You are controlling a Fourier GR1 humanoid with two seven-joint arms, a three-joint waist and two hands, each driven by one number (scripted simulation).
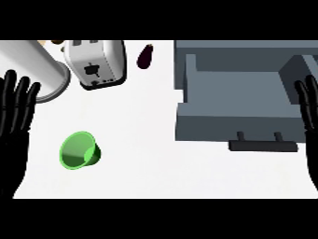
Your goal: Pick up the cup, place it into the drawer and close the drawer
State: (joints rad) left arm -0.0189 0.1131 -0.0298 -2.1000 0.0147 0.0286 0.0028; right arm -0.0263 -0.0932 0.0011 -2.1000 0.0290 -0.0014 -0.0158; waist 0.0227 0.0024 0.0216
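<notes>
Head view shows green cup (pixel 79 149) on counter (pixel 141 177), apart from open drawer (pixel 233 128).

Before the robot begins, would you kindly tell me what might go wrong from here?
1. The green cup sits free on the counter and narrows toward its base; it may tip or slide as the left robot hand curls round it.
2. The left side wall of the open drawer lies between the cup and the compartment; carried low, the cup might strike it.
</notes>
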